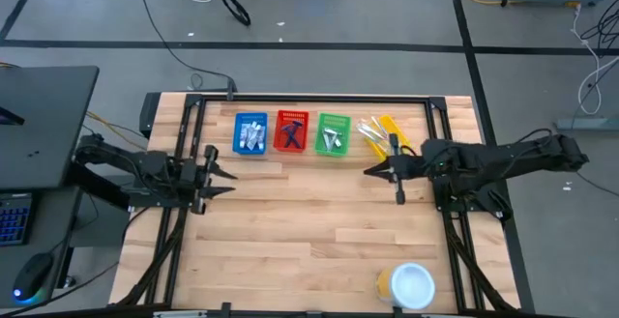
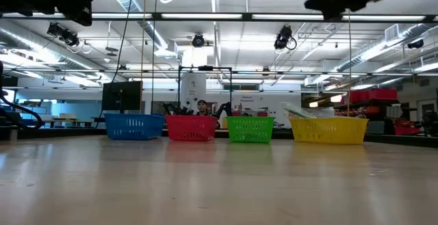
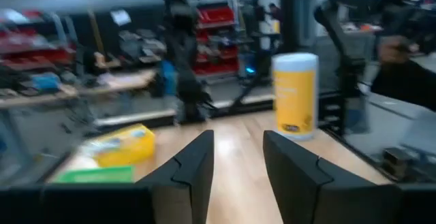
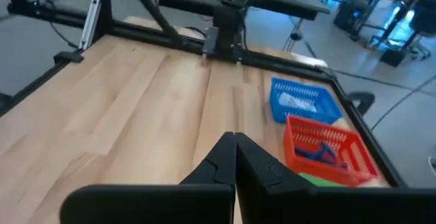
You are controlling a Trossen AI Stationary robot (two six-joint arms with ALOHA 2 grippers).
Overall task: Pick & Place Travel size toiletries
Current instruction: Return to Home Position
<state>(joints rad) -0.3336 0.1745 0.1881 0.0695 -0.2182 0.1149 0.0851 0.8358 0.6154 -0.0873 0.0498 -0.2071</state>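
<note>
Travel size toiletries (image 1: 251,136) lay sorted in the four baskets along the table's far edge, none on the bare wood. The right gripper (image 1: 369,171), fingers pressed together on nothing, hung just in front of the yellow basket (image 1: 390,125), whose toothbrushes (image 1: 370,132) lay slanted. The left gripper (image 1: 230,182), fingers spread and empty, sat near the blue basket (image 1: 238,120). By my judgement, each arm need only draw back from the row toward its own side

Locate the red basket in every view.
High view: red basket, second from left in the row.
Low view: red basket, second from left.
Left wrist view: not in it.
Right wrist view: red basket, next to the blue basket.
Landmark: the blue basket.
</note>
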